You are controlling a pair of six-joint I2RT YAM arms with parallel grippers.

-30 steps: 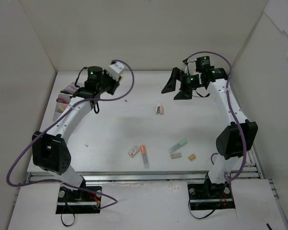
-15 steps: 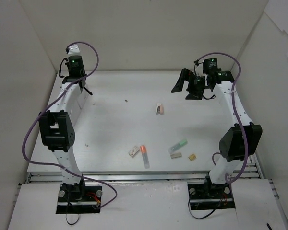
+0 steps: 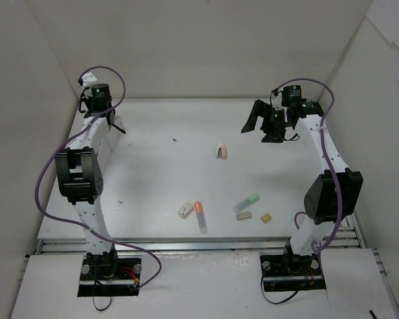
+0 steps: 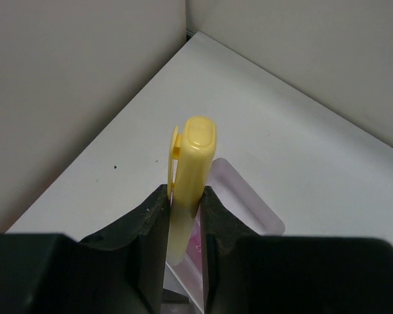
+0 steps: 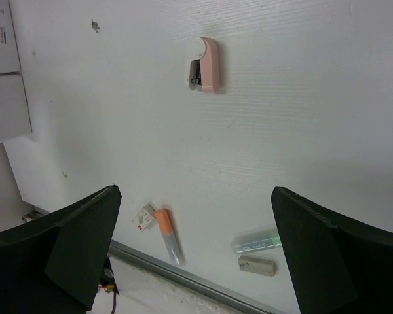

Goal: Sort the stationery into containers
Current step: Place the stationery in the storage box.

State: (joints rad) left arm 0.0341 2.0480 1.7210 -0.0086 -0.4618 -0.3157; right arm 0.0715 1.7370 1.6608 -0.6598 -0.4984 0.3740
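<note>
Left gripper point(image 4: 185, 194): we see it pinching a chunky yellow plastic highlighter point(image 4: 195, 149).
Right gripper point(image 5: 195, 191): we see it spread wide.

White arms point(image 3: 322, 149), blk joints point(image 3: 80, 176), purple cables point(image 3: 43, 193), green LEDs point(image 3: 96, 92), blk L tool point(image 4: 187, 199), R tool point(image 5: 193, 196)
</note>
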